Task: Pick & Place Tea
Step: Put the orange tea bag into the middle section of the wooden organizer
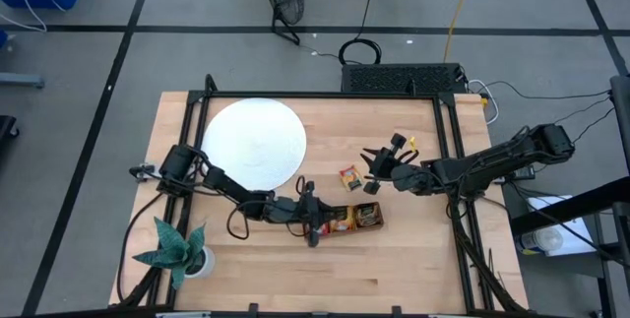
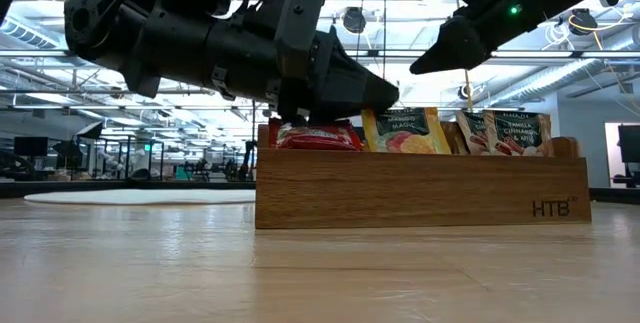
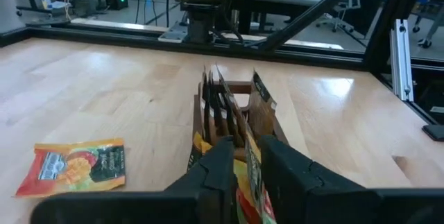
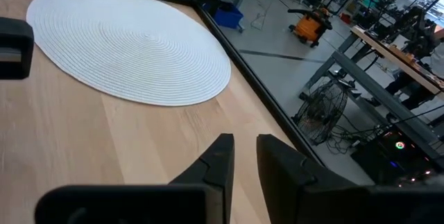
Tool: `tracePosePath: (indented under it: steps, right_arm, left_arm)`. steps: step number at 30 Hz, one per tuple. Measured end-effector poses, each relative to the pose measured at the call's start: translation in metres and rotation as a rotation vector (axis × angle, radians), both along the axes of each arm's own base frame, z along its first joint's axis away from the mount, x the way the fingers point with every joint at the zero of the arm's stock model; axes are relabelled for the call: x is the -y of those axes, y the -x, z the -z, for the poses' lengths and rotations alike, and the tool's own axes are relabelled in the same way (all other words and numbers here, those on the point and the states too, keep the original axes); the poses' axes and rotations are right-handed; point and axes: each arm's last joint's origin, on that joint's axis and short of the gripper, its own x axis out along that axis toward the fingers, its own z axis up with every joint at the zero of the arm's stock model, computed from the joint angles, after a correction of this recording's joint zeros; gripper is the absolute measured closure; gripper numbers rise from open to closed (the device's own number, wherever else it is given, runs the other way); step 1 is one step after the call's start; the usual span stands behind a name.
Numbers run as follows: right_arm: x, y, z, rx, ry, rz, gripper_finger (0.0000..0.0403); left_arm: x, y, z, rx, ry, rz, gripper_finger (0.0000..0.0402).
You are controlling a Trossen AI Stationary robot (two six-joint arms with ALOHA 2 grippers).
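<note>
A brown wooden tray (image 1: 369, 217) (image 2: 420, 188) holds several tea sachets standing on edge, among them an orange-yellow one (image 2: 405, 130). My left gripper (image 1: 317, 222) (image 3: 247, 163) reaches nearly level over the tray's left end. Its fingers are open on either side of a yellow and red sachet (image 3: 251, 175) standing in the middle compartment. A red sachet (image 2: 318, 138) shows under it. One loose sachet (image 1: 348, 177) (image 3: 76, 168) lies flat on the table behind the tray. My right gripper (image 1: 379, 165) (image 4: 245, 158) hangs above the table right of that sachet, slightly open, with nothing between its fingers. My left gripper has its fingers on either side of the upper edge of the yellow and red sachet (image 3: 250, 156), coming level from the table's left along the tray. Bare space shows beside one finger (image 3: 220, 161). Whether the other finger touches the sachet, I cannot tell. The sachet's lower part rests in the tray.
A white round disc (image 1: 254, 143) (image 4: 132, 44) lies at the table's far left. A potted plant (image 1: 177, 249) stands at the near left corner. Black frame rails (image 1: 448, 151) run along the table's sides. Bare wood lies in front of the tray.
</note>
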Motion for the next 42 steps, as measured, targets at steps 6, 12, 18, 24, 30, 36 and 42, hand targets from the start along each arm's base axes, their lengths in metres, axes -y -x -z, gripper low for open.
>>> tracePosePath:
  steps: [6,12,18,24,30,36,42]
  right_arm:
    - [0.000,0.000,0.000,-0.011,0.013,-0.006,0.0353]
    - [0.000,0.001,0.001,-0.035,0.026,-0.010,0.0353]
    - [0.007,0.001,0.013,-0.143,-0.132,-0.190,0.0337]
    - [0.032,-0.006,0.034,-0.246,-0.378,-0.319,0.0295]
    - [0.066,-0.014,0.061,-0.313,-0.460,-0.237,0.0239]
    - [0.094,-0.017,0.082,-0.307,-0.608,-0.263,0.0198]
    - [0.106,-0.026,0.090,-0.278,-0.673,-0.346,0.0191]
  left_arm:
    - [-0.002,0.002,-0.028,0.068,-0.039,0.000,0.0314]
    - [-0.024,0.011,-0.072,0.060,-0.086,-0.047,0.0314]
    - [-0.059,0.027,-0.093,-0.107,-0.060,-0.132,0.0313]
    - [-0.097,0.029,-0.092,-0.175,-0.080,-0.243,0.0313]
    - [-0.138,0.032,-0.081,-0.263,-0.079,-0.353,0.0313]
    - [-0.157,0.037,-0.077,-0.315,-0.076,-0.385,0.0313]
    - [-0.163,0.038,-0.076,-0.336,-0.101,-0.393,0.0313]
